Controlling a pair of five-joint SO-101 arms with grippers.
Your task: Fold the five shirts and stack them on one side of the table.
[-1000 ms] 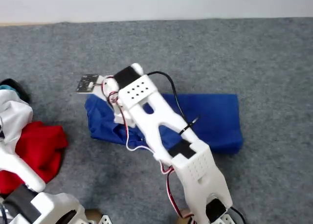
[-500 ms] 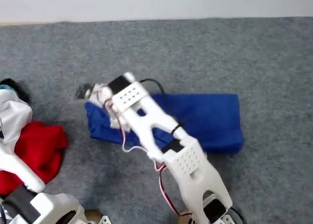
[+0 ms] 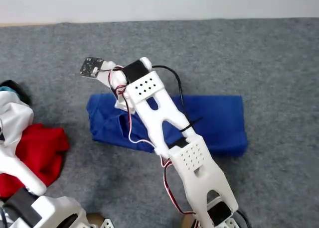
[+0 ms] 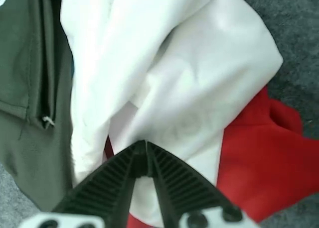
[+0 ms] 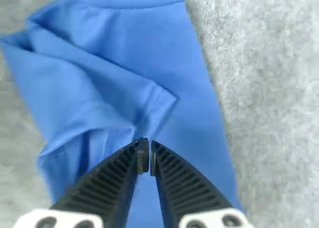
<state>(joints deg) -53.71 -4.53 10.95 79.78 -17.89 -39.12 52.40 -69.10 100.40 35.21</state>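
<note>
A blue shirt (image 3: 217, 121) lies partly folded in the middle of the grey table, its left end rumpled. My right gripper (image 5: 144, 157) hovers over that left end, near a sleeve hem (image 5: 159, 96), its fingers shut with no cloth visibly between them. In the high view the right arm (image 3: 149, 108) stretches across the blue shirt. A pile at the left edge holds a white shirt (image 4: 199, 88), a red shirt (image 4: 269, 158) and a dark green shirt (image 4: 25, 88). My left gripper (image 4: 146, 147) is shut just above the white shirt.
The pile of white cloth (image 3: 15, 116) and red cloth (image 3: 42, 148) sits at the table's left edge beside the left arm's base (image 3: 45, 210). Bare grey table (image 3: 239, 54) stretches behind and to the right of the blue shirt.
The right arm dipped toward the left end of the blue shirt, then rose and swung farther back. The shirt's left end looks slightly rearranged. The left arm stayed still.
</note>
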